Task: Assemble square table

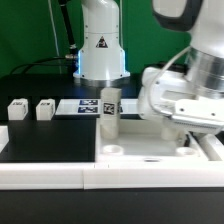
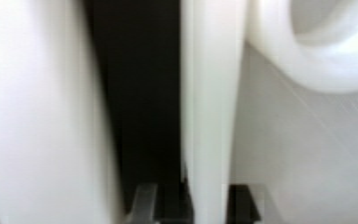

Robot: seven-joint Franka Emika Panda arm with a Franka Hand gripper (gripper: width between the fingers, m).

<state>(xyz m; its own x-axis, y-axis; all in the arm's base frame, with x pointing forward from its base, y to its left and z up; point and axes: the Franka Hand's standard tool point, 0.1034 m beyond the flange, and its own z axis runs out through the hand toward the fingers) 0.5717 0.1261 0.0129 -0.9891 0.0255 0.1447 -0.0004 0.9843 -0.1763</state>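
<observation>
The square table's white slab [image 1: 150, 148] lies at the front with round corner sockets [image 1: 112, 151] facing up. One tagged white leg [image 1: 109, 110] stands upright at its far corner on the exterior view's left. Two more legs [image 1: 17, 110] [image 1: 45, 109] rest on the black table to the left. My gripper [image 1: 193, 130] reaches down onto the slab's right part. In the wrist view the gripper [image 2: 201, 192] is shut on a thin white edge of the slab [image 2: 208, 100], with a dark finger [image 2: 151, 203] on either side. A round socket [image 2: 318, 45] shows just beside it.
The long white bar fence [image 1: 45, 173] runs along the front edge, with another stretch at the right [image 1: 212, 146]. The marker board [image 1: 84, 106] lies flat behind the slab. The robot's base [image 1: 100, 50] stands at the back centre.
</observation>
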